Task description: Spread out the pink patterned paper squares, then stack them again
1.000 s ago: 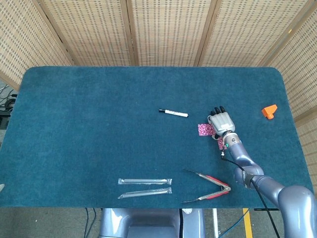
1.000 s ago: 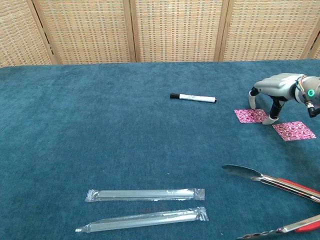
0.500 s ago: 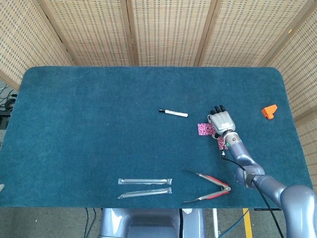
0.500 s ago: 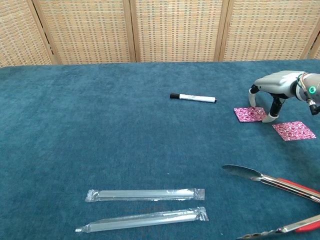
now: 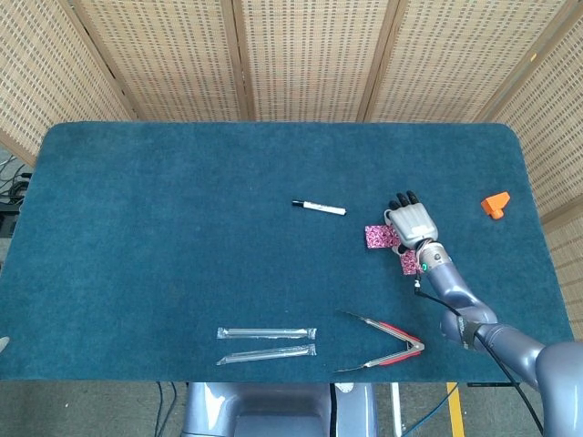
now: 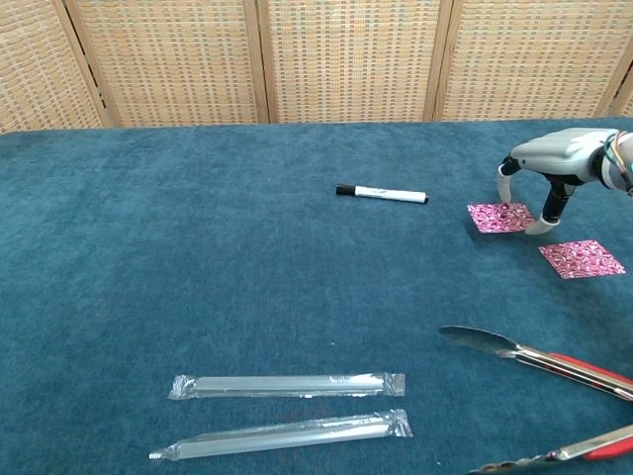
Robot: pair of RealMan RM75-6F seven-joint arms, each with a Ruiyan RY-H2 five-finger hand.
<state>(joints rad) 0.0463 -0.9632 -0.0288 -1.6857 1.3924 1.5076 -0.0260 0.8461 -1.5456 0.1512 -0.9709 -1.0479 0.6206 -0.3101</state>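
Fingers of the right hand seemingly pinch a pink square, lifting it off the table

Desk: rectangular, rounded corners, covered edge to edge in dark teal carpet-like fabric. Backdrop: folding screen of woven cane panels in light wooden frames, closing off the far side and the right end. Floor: grey, visible below the near edge; cables trailing there. Lighting: even, soft shadows.
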